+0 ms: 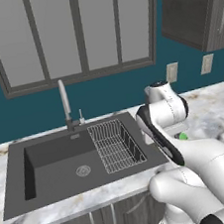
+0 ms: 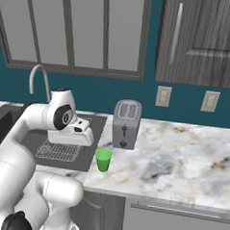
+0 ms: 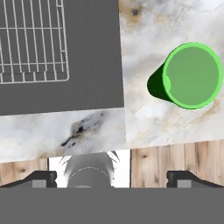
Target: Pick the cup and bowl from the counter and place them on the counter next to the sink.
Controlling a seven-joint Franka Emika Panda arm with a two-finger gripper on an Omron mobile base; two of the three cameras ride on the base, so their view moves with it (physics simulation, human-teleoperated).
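Hovering over the front edge of the sink (image 1: 65, 160), the gripper (image 3: 111, 177) looks straight down with its jaws spread wide and nothing between them. The cup (image 3: 192, 75) stands upright on the counter (image 2: 181, 159) just beside the sink's rim, on the side away from the faucet (image 1: 64, 102); in the hand view it sits off to one side of the fingers rather than between them, so the hand is not lined up over it. Judging by that placement, the cup may already be at its spot next to the sink, with the open jaws fitting a release, though it could equally be waiting to be picked. The bowl cannot be found anywhere near the sink. A toaster (image 2: 126, 123) stands on the counter behind the cup, close enough to crowd a reach from that side. The wire rack (image 1: 116, 146) lies inside the sink at the end nearest the cup, and wall outlets (image 2: 163, 96) sit above the counter beyond the toaster.
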